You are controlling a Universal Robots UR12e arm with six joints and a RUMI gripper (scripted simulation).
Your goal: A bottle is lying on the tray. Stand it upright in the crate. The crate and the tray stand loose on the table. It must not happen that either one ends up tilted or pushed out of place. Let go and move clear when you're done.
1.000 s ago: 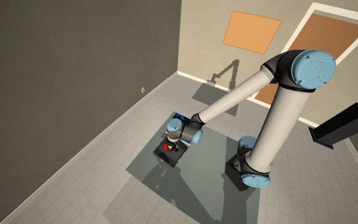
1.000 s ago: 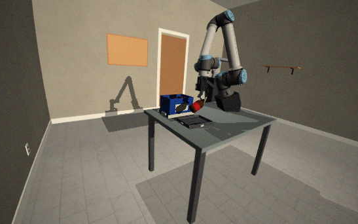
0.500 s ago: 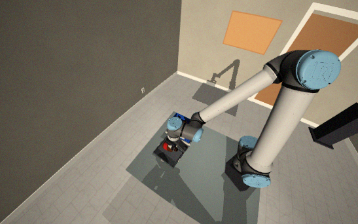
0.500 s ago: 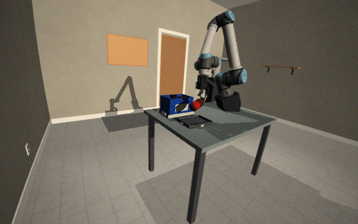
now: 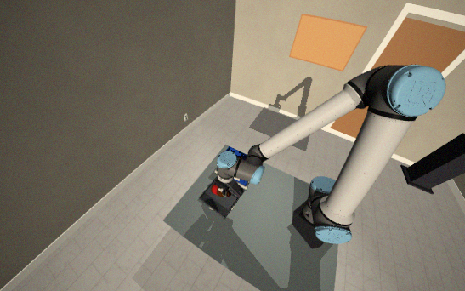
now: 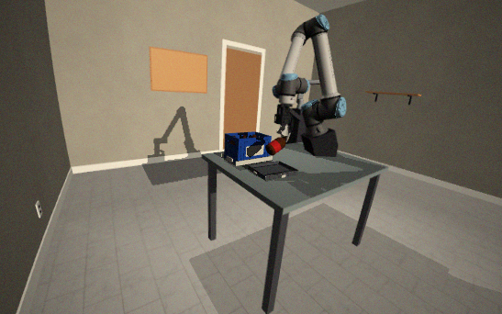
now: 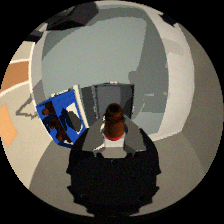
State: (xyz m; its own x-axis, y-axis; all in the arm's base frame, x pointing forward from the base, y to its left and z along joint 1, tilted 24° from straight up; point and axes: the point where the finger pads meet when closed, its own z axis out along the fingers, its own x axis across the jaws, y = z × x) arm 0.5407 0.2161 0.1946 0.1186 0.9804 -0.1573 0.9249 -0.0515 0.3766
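Observation:
My gripper (image 6: 284, 136) is shut on the brown bottle with a red label (image 6: 275, 146) and holds it tilted in the air above the dark tray (image 6: 272, 170). In the wrist view the bottle (image 7: 113, 125) sticks out between the fingers, with the tray (image 7: 112, 102) below it. The blue crate (image 6: 247, 146) stands on the table just left of the bottle; it also shows in the wrist view (image 7: 61, 120) to the left. From above, the bottle (image 5: 219, 191) hangs over the tray (image 5: 222, 198), and the crate (image 5: 234, 151) is mostly hidden by the wrist.
The crate and tray sit near the table's far left corner (image 6: 210, 156). The robot base (image 6: 320, 141) stands at the back of the table. The crate has inner dividers (image 7: 57, 125). A shelf (image 6: 393, 95) hangs on the right wall.

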